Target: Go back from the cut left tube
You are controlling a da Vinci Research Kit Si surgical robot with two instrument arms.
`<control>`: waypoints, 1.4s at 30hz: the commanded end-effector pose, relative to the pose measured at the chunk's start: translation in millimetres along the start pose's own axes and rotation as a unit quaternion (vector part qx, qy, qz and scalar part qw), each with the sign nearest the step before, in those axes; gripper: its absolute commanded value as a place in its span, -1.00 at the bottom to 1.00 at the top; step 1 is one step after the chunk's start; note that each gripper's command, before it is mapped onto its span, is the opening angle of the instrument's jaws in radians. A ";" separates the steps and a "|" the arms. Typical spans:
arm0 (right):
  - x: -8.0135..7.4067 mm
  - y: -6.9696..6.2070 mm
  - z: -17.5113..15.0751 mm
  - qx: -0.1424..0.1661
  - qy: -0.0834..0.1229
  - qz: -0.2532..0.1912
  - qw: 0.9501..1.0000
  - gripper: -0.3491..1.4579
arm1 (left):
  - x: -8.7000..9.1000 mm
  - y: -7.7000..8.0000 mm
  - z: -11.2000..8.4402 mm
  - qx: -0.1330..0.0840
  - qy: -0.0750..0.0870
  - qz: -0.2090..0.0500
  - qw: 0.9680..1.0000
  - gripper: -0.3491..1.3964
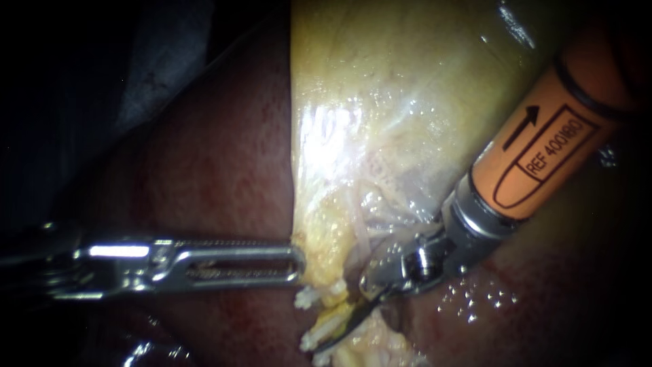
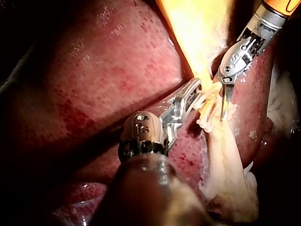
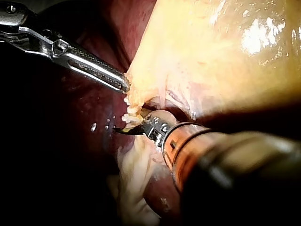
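Endoscope view: the left instrument (image 1: 297,262) is reaching in across the liver (image 1: 210,170). Its long slotted jaws are lying together and pinching the lower edge of the gallbladder (image 1: 380,122), which is pulling taut toward them. The right instrument (image 1: 330,338) is coming down from the upper right on its orange-sleeved shaft. Its dark curved blades are lying closed with nothing between them. The tip is sitting in the gap of the cut tube (image 1: 334,314), between an upper clip (image 1: 307,297) and a lower clip (image 1: 314,338). I judge the cutting finished and the retreat not yet made, because the blades are touching the stumps. What is left is drawing them back the way the shaft points, without snagging a clip.

Left wrist view: this camera is looking along the left instrument (image 2: 195,89) and showing the right instrument (image 2: 222,115) side-on. The thin blade is standing just beside the white clips (image 2: 206,123). A long pale strip of tissue (image 2: 230,160) is trailing away beyond them over the liver (image 2: 94,70), and the endoscope is barely catching it.

Right wrist view: here the left instrument (image 3: 126,87) is showing its toothed edges meeting at the rim of the gallbladder (image 3: 211,56), which is making the pinch plainer. The tip of the right instrument (image 3: 120,130) is poking out just past the clips (image 3: 128,115). Its bulky shaft is hiding the gap itself.
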 end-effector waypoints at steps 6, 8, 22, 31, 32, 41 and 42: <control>-0.2 -0.6 -1.5 0.000 0.003 0.000 1.000 0.28 | 0.0 0.0 0.0 0.000 0.000 0.000 1.000 -1.00; -0.4 -0.7 -2.1 -0.003 0.005 0.000 1.000 0.28 | 0.0 0.1 0.0 0.000 0.000 0.000 1.000 -1.00; -1.1 -2.4 -9.9 -0.043 0.037 -0.002 0.998 0.32 | 0.0 0.1 0.0 0.000 0.000 0.000 1.000 -1.00; -0.9 -2.6 -17.1 -0.075 0.056 -0.012 0.996 0.30 | 0.0 0.1 0.0 0.000 0.000 0.000 1.000 -1.00; -0.8 -2.6 -17.8 -0.079 0.057 -0.013 0.995 0.30 | 0.0 0.1 0.0 0.000 0.000 0.000 1.000 -1.00; 0.4 -2.3 -24.0 -0.123 0.078 -0.035 0.989 0.41 | 0.0 0.2 0.2 0.000 0.000 0.000 1.000 -1.00; 0.5 -2.3 -24.5 -0.128 0.078 -0.038 0.988 0.43 | 0.0 0.2 0.2 0.000 0.000 0.000 1.000 -1.00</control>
